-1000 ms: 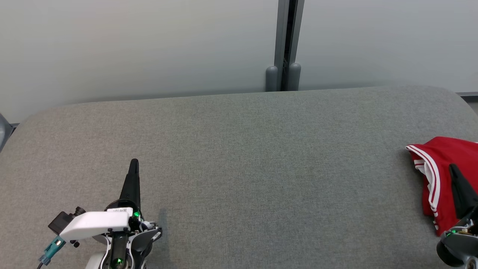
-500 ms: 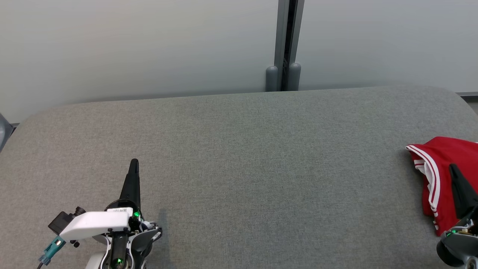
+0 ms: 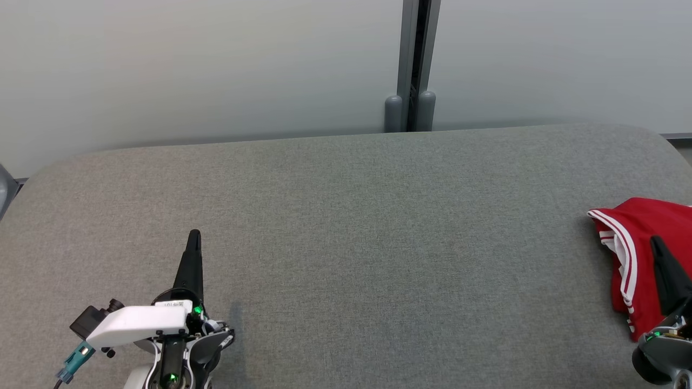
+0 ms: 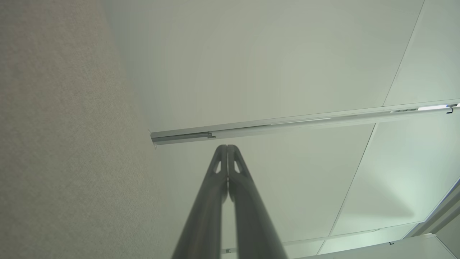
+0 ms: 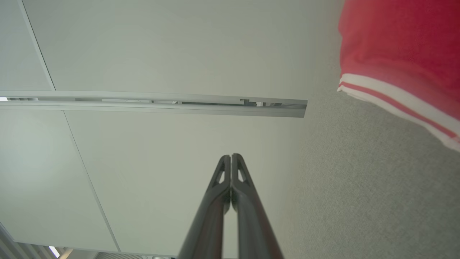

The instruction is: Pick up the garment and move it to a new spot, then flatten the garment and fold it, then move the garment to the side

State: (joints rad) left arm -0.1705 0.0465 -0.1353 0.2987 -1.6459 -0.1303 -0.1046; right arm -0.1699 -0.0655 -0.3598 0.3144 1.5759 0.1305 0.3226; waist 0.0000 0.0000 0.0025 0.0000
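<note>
nearby, red garment [image 3: 643,237] at table [image 3: 346,227] edge, wall post [image 3: 413,65] behind

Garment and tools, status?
Left tool shut, empty. Right tool shut, empty. Red garment at table's right end, beside right tool. Nothing in the way.

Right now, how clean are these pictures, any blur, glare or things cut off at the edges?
Head view: soft even light, sharp, but the garment is cut by the right edge, with the right gripper overlapping it. Right wrist view: the garment is blurred, out of focus. Left wrist view: a pale glow on the wall panel, no harsh glare.
</note>
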